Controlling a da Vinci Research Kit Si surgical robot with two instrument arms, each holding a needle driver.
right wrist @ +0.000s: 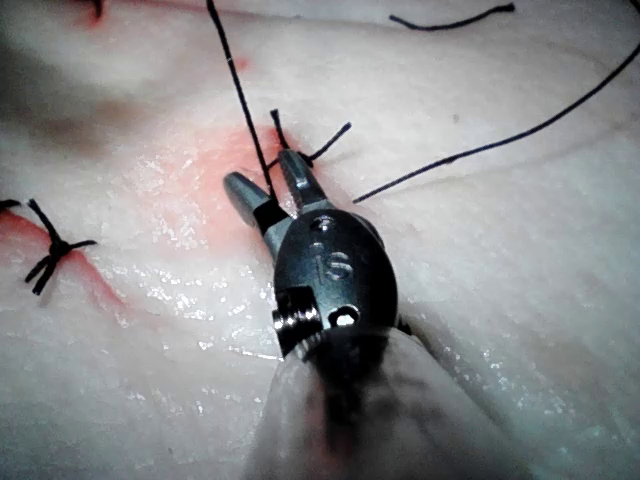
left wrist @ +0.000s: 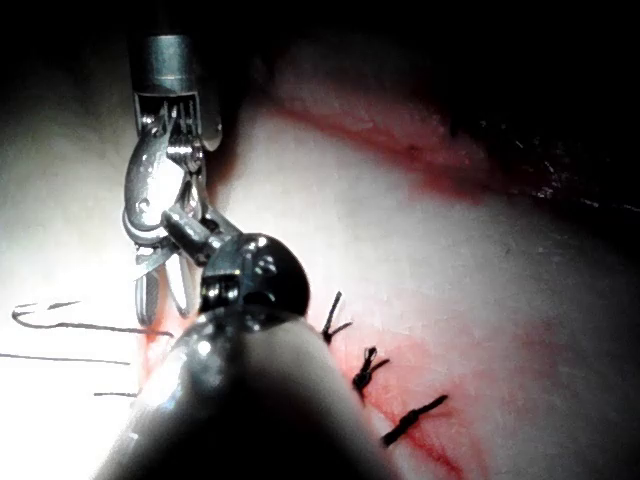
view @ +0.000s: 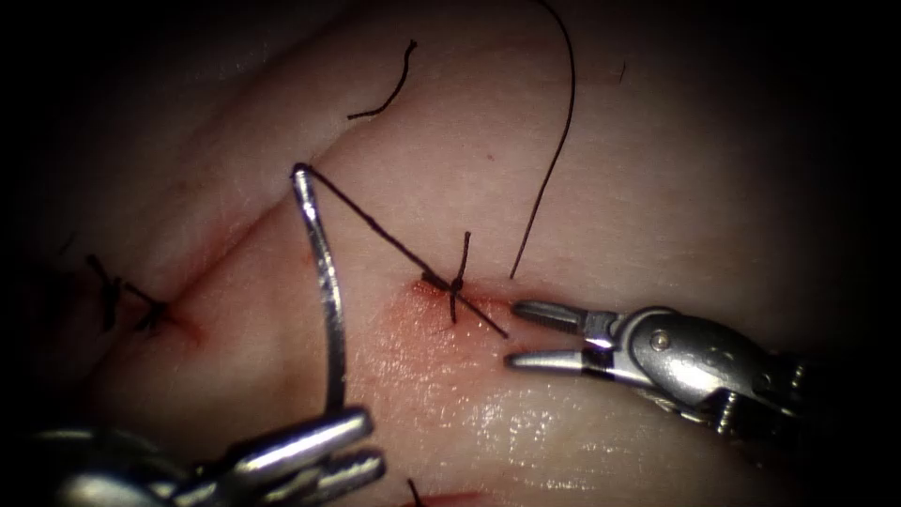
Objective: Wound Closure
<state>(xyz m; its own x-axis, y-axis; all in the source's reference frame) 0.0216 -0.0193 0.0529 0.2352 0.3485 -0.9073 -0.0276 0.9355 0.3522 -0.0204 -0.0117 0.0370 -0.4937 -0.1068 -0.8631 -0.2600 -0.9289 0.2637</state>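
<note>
My left tool (view: 361,441) is shut on the curved needle (view: 327,282) at its lower end. The needle stands clear of the tissue (view: 657,188), left of the knot, curving up to its thread end. From there the thread (view: 375,225) runs taut down to a knot (view: 457,282) on the cut, amid red fluid (view: 413,319). The strand goes on past the knot and ends between the open jaws of my right tool (view: 513,333), which holds nothing. The right wrist view also has the right tool (right wrist: 268,178) open, with the thread (right wrist: 240,90) running in between its jaws.
An earlier stitch (view: 141,305) sits further left along the cut (view: 235,249). A long loose thread (view: 563,122) arcs down to near the knot. A short cut piece of thread (view: 389,94) lies above. The left wrist view has three knotted stitches (left wrist: 368,368) in a row.
</note>
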